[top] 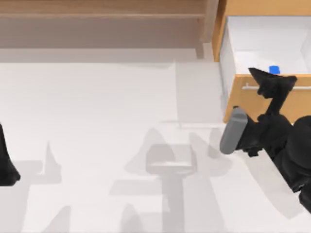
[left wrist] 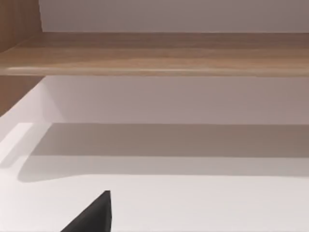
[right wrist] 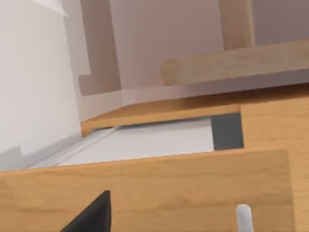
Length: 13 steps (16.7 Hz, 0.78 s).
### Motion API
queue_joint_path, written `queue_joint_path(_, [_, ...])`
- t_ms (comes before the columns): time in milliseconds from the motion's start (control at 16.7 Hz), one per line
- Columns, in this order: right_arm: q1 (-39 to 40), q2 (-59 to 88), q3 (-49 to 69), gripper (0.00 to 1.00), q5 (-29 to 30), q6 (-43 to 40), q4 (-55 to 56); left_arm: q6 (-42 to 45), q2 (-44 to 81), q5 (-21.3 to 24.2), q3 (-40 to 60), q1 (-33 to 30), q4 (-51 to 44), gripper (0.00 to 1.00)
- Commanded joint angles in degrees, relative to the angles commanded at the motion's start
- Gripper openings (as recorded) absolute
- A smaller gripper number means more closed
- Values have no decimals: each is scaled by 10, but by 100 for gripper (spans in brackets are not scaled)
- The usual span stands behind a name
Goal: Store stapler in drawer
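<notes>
White tabletop (top: 97, 145) stretches across the top view, crossed by soft grey shadows, with a brown-grey shelf unit (top: 97, 24) running along its far edge. At the far left edge of the table sits my left gripper (top: 6, 167), parked and seen as a dark shape cut off by the frame, so I cannot tell how its fingers stand; its wrist view looks out over the bare white surface toward a wooden shelf board (left wrist: 154, 55). Moving right, the drawer (top: 232, 97) stands pulled open at the table's far right, its orange-brown front facing the near side, its white interior exposed and a thin silver handle (top: 252, 88) across the front. Inside, just behind the front panel, a bit of the blue stapler (top: 274, 70) shows, apparently lying on the white floor, though most of it is hidden. My right gripper (top: 272, 82) hovers over the drawer's front edge beside the stapler, its dark fingers spread apart and holding nothing. From the right wrist view, the drawer front (right wrist: 145, 193) and handle end (right wrist: 244, 215) loom close.
</notes>
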Motion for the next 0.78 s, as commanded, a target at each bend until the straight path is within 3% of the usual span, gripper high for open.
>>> queue_joint_path(360, [-74, 69, -83, 100, 73, -96, 205, 0, 0, 0, 0, 0, 0, 100])
queue_joint_path(780, [-90, 81, -90, 100, 85, -108, 232, 0, 0, 0, 0, 0, 0, 100])
